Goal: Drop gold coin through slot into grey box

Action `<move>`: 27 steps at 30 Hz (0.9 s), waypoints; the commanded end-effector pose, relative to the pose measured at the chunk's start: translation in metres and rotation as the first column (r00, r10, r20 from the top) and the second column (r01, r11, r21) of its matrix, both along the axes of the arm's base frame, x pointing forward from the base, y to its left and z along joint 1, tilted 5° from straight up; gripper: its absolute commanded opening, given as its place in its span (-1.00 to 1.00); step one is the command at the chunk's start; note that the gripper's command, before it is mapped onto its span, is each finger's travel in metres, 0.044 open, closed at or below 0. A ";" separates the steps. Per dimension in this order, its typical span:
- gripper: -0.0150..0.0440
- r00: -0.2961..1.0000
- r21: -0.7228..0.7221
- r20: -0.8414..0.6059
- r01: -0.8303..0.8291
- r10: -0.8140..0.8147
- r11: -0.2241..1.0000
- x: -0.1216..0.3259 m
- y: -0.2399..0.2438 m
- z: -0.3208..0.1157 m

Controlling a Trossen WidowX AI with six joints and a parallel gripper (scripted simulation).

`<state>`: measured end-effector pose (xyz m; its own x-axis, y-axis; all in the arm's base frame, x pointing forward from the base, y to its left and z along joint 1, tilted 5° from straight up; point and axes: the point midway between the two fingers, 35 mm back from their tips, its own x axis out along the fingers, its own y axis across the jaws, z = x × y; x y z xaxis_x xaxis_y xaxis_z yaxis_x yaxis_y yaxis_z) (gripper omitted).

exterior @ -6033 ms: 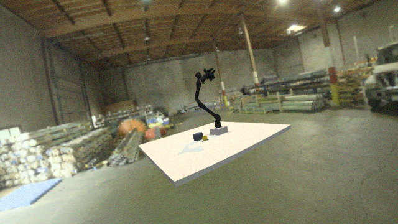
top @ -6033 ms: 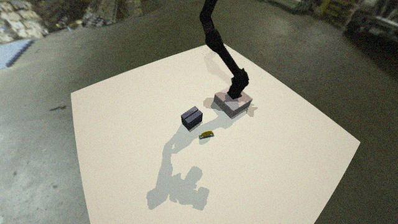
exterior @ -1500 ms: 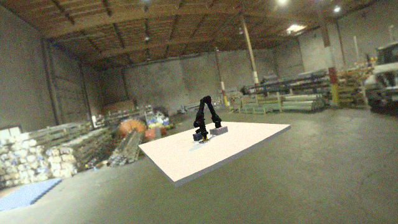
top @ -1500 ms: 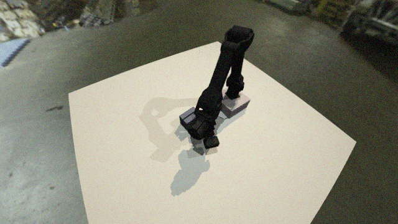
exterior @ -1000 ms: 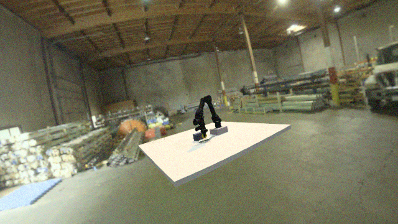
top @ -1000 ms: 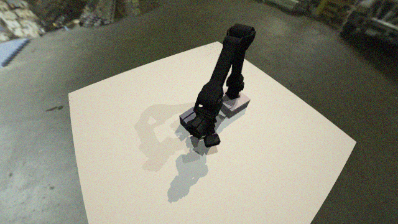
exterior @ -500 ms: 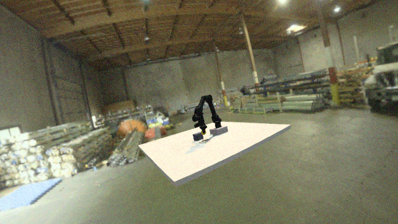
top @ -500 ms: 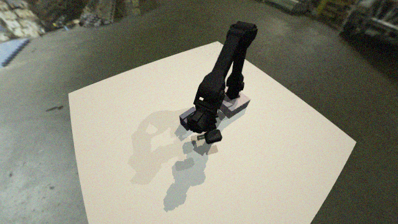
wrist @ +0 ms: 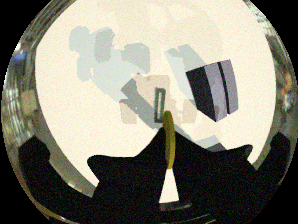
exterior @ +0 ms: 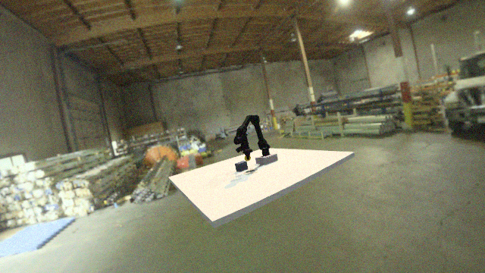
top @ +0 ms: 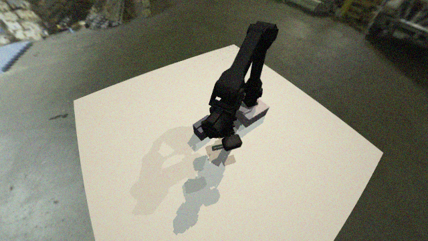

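Note:
The gold coin is on edge between the two black fingers of my gripper, which is shut on it. The coin is raised off the table, and its lower part sticks out beyond the fingertips. The dark-green holder lies empty on the table below, just ahead of the coin in the wrist view. The closed grey box stands to the right in the wrist view, with the dark slot running along its lid. The arm partly hides the box in the top view.
The pale table carries the arm's grey base block. It stands behind the holder in the top view, off to one side of the box. Shadows of the arm fall around the holder.

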<state>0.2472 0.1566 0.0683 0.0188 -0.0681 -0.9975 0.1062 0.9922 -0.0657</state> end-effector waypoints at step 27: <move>-0.49 0.917 -0.005 -0.023 -0.398 0.398 0.917 0.012 -0.027 0.006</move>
<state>0.2570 0.1356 0.0725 0.0216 -0.0665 -0.9976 -0.2962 0.9526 -0.0699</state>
